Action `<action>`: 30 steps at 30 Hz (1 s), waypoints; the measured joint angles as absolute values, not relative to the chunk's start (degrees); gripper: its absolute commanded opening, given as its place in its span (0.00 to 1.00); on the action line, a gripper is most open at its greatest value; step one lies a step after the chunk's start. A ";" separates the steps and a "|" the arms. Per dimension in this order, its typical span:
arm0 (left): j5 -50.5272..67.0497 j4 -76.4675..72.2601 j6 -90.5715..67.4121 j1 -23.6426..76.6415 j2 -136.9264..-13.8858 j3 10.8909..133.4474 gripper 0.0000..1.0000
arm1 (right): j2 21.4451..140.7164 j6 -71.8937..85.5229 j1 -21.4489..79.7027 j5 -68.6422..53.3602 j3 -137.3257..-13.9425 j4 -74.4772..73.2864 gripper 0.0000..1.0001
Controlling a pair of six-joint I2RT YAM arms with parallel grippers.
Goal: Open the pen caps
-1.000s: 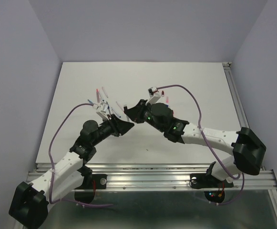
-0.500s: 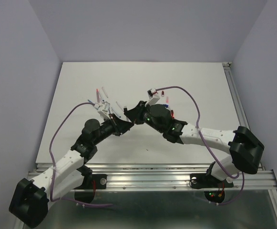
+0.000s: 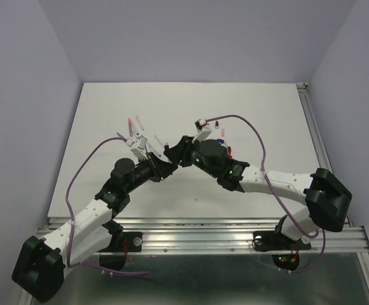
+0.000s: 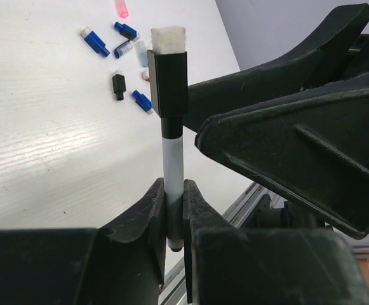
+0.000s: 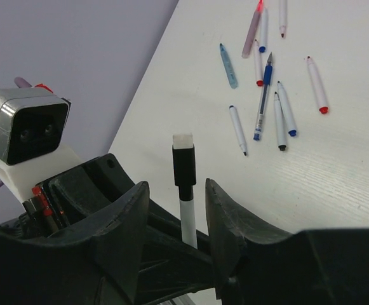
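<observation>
Black plastic pen cap [image 4: 171, 82], white-tipped, tops a white barrel [image 4: 171, 162] pinched by the left gripper [image 4: 173, 190]; the right gripper [image 5: 176, 187] stands spread around it. The left wrist view shows loose blue caps [image 4: 95, 41]; the right wrist view, scattered pens [image 5: 262, 101].

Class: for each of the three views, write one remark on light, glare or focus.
Top view: soft, even light, hardly any shadow on the table. Left wrist view: streaky glare on the table; the left fingers are dark with little detail, the pen and its cap crisp. Right wrist view: right fingers near-black, loose pens sharp.
</observation>
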State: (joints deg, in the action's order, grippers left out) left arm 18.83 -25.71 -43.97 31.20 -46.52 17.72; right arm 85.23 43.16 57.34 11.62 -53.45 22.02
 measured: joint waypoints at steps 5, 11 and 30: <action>18.87 -25.34 -43.97 32.08 -46.81 17.74 0.00 | 86.76 41.30 57.34 12.99 -55.13 21.39 0.47; 18.90 -25.12 -43.97 32.69 -46.15 17.74 0.00 | 89.08 39.83 57.34 14.22 -57.49 20.16 0.22; 14.50 -24.97 -47.59 41.19 -39.94 10.07 0.00 | 97.76 35.11 51.70 16.51 -71.50 11.92 0.03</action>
State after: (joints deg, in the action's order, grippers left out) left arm 14.50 -24.97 -47.59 41.19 -39.94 10.07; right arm 97.76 35.11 51.70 16.51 -71.50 11.92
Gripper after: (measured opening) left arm 0.202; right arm 0.213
